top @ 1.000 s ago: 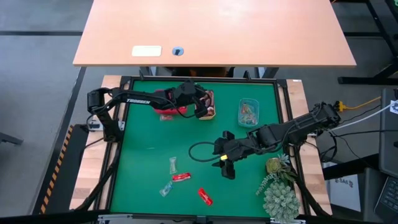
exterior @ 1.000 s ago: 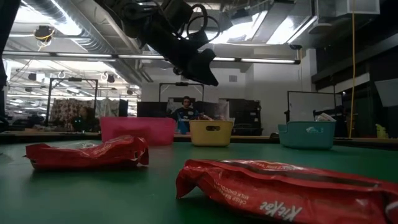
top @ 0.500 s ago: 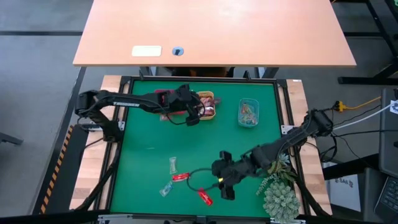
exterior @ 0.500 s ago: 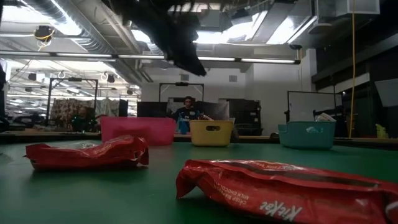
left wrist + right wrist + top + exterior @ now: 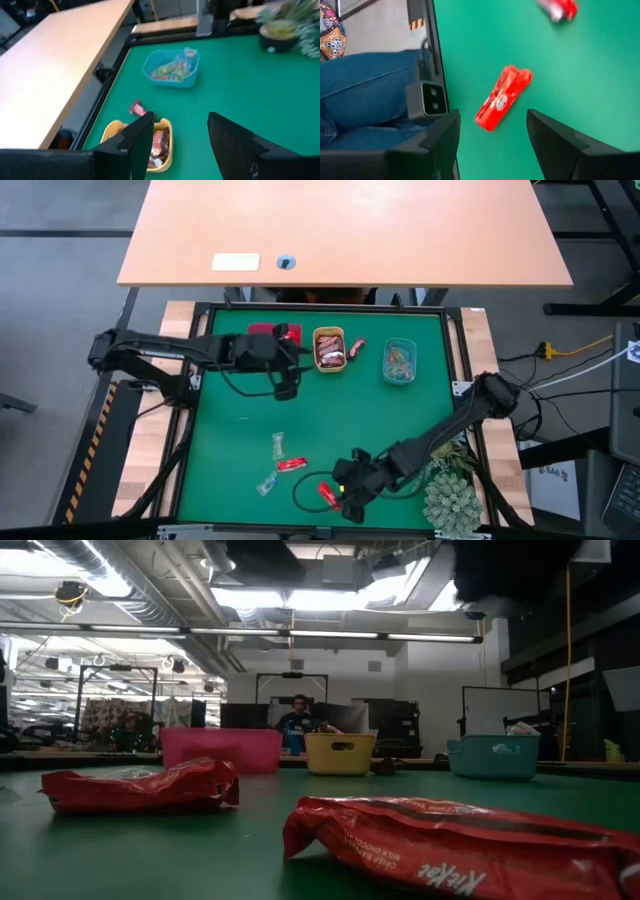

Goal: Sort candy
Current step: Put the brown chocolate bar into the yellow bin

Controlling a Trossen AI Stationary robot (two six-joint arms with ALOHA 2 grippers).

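Your right gripper [image 5: 348,502] hangs jaws open right over the red candy [image 5: 329,495] at the worktop's [image 5: 360,410] near edge; turn the jaws across its short side, drop straight, then close. Its long axis lies diagonal, one end toward the near edge. Left gripper [image 5: 284,379], jaws open and empty, is moving back from the yellow tray [image 5: 329,365].
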